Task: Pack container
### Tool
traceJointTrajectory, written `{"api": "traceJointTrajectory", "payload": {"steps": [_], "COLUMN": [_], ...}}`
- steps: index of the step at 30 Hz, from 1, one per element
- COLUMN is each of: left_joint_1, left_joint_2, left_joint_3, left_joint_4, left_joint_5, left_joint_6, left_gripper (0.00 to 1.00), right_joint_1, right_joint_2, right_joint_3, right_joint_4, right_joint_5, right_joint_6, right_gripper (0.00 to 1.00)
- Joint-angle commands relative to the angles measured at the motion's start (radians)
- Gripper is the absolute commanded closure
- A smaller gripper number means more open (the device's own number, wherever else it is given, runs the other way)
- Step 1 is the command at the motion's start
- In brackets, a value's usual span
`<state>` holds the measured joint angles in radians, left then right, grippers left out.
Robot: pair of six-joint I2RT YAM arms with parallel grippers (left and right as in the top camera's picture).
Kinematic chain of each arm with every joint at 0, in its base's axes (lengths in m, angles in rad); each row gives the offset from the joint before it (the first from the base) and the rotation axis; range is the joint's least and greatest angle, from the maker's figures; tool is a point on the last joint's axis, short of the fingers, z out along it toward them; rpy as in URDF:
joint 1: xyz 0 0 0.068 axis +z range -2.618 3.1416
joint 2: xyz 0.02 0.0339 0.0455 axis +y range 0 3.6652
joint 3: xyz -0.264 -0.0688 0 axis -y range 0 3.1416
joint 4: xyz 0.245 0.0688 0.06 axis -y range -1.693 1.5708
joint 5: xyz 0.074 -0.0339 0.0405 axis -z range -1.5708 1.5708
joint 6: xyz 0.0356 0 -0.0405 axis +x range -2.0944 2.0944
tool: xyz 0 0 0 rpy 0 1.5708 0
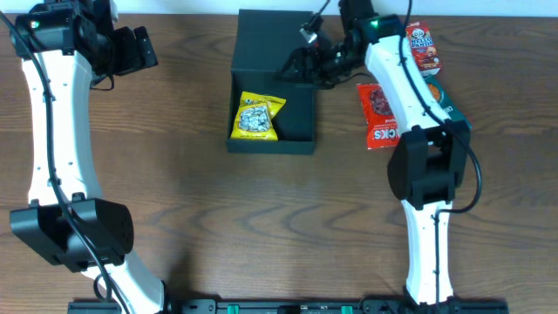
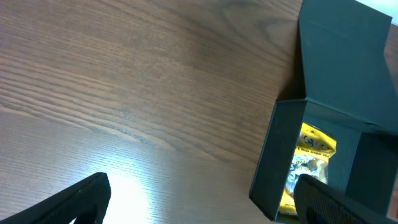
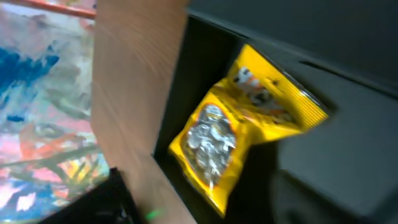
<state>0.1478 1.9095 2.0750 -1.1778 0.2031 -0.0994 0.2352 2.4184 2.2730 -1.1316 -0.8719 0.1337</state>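
The container (image 1: 270,44) is a dark box with its flap lid open toward the back, at the table's middle back. A yellow snack packet (image 1: 257,118) lies inside it on the left. My right gripper (image 1: 295,65) hovers over the box's back right corner, open and empty. In the right wrist view the yellow packet (image 3: 242,124) lies in the box (image 3: 205,74) just ahead of the fingers (image 3: 205,208). My left gripper (image 1: 135,48) is open and empty at the far left back. The left wrist view shows its fingers (image 2: 205,205), the box wall (image 2: 277,155) and the packet (image 2: 311,162).
To the right of the box lie a red snack packet (image 1: 377,113), a red-and-white packet (image 1: 425,45) and a teal packet (image 1: 451,105), partly under my right arm. The table is dark wood.
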Motion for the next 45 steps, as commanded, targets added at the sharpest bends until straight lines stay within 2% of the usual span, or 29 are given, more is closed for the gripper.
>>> {"api": "traceJointTrajectory", "payload": {"steps": [1,2,3,6,13,28,38,45], "left_joint_1": [0.004,0.004,0.004,0.004,0.004,0.004,0.004,0.004], "left_joint_2": [0.008,0.008,0.008,0.008,0.008,0.008,0.008,0.008], "left_joint_3": [0.002,0.002,0.002,0.002,0.002,0.002,0.002,0.002], "left_joint_4": [-0.003,-0.003,-0.003,-0.003,-0.004,-0.018,-0.019,-0.023], "left_joint_5": [-0.003,-0.003,-0.003,-0.003,-0.003,-0.003,-0.003,-0.003], "left_joint_6": [0.017,0.017,0.017,0.017,0.013,0.014,0.014,0.014], "left_gripper": [0.05,0.05,0.05,0.05,0.05,0.05,0.05,0.05], "right_joint_1": [0.029,0.045,0.060,0.112,0.219,0.248,0.252,0.256], "right_joint_2": [-0.034,-0.034,-0.034,-0.033,0.000,0.161,0.163,0.163], "right_joint_3": [0.014,0.014,0.014,0.014,0.014,0.014,0.014,0.014], "right_joint_4": [-0.030,-0.052,-0.074,-0.129,-0.128,-0.067,0.052,0.059], "right_joint_5": [0.013,0.029,0.070,0.255,0.516,0.494,0.445,0.423], "right_joint_6": [-0.037,-0.065,-0.077,-0.084,-0.076,-0.067,-0.106,-0.142], "right_gripper": [0.81,0.96,0.99,0.99,0.99,0.99,0.98,0.99]}}
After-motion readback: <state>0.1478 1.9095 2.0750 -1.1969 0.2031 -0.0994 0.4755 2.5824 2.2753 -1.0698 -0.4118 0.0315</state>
